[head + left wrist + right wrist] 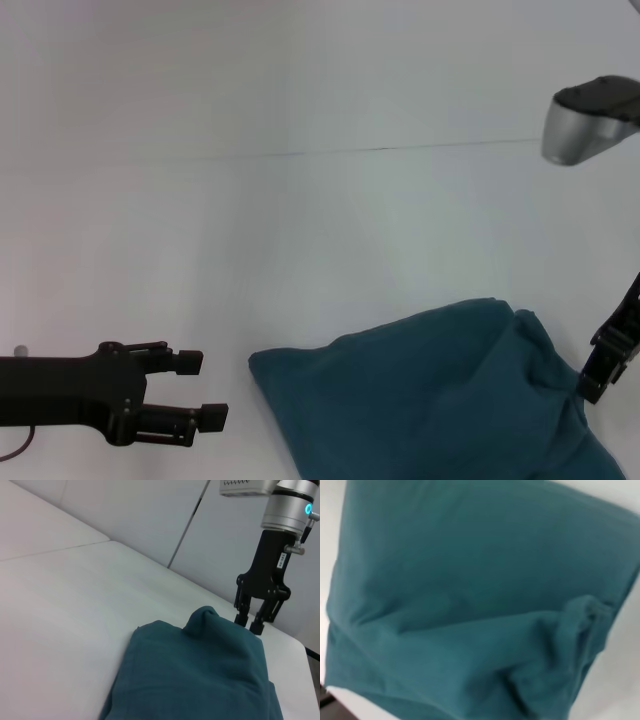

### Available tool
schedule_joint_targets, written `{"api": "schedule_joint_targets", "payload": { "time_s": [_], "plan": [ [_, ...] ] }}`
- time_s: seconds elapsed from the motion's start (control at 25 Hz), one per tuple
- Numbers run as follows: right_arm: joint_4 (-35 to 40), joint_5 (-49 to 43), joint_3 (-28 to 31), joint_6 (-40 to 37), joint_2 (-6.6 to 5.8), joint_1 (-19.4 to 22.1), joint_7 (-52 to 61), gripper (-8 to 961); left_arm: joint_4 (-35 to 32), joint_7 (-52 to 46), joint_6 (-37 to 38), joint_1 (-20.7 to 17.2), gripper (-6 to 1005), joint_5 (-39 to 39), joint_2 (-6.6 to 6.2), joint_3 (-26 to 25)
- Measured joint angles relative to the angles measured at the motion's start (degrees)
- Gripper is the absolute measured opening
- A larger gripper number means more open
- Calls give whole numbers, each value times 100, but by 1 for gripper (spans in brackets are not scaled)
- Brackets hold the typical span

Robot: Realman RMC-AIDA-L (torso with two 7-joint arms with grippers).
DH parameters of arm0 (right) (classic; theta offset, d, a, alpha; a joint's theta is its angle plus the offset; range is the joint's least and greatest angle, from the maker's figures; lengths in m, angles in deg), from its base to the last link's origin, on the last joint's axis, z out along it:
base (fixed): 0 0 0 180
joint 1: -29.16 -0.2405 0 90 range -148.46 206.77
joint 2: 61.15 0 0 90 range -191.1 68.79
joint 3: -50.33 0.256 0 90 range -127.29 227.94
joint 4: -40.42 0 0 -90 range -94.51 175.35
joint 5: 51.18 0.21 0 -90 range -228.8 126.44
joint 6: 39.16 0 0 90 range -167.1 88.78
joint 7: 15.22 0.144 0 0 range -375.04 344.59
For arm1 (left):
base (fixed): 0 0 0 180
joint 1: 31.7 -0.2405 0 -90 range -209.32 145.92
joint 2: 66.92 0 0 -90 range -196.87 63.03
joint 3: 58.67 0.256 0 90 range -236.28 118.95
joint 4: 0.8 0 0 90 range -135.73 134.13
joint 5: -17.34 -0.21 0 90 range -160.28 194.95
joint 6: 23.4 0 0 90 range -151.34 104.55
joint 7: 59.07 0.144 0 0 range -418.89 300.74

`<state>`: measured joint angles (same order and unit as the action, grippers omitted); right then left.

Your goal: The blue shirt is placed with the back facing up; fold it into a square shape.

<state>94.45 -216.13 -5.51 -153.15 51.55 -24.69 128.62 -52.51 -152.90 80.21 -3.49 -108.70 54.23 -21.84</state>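
The blue shirt point(430, 400) lies folded in a thick bundle at the table's front right, with a raised bump of fabric near its right edge. It also shows in the left wrist view point(200, 670) and fills the right wrist view point(470, 595). My right gripper point(592, 388) points down at the shirt's right edge; in the left wrist view the right gripper point(251, 622) has its fingers slightly apart, with nothing between them. My left gripper point(205, 388) is open and empty, low over the table to the left of the shirt, a short gap away.
The white table point(300, 250) has a thin seam point(300, 152) running across its far part. A grey and black part of my right arm point(590, 120) hangs over the far right. The table's right edge point(305, 650) lies just beyond the shirt.
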Motion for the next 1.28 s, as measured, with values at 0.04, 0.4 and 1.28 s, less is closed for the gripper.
{"api": "schedule_joint_targets", "payload": {
  "time_s": [0.04, 0.4, 1.28],
  "plan": [
    [42, -18, 157, 5, -3, 7, -28, 414, 1, 2, -22, 4, 905, 0, 0, 1],
    [433, 54, 554, 266, 220, 346, -49, 425, 3, 5, -70, 54, 905, 0, 5, 9],
    [553, 1103, 1192, 401, 124, 1249, -479, 241, 3, -37, -75, 151, 904, -2, -12, 8]
  ]
}}
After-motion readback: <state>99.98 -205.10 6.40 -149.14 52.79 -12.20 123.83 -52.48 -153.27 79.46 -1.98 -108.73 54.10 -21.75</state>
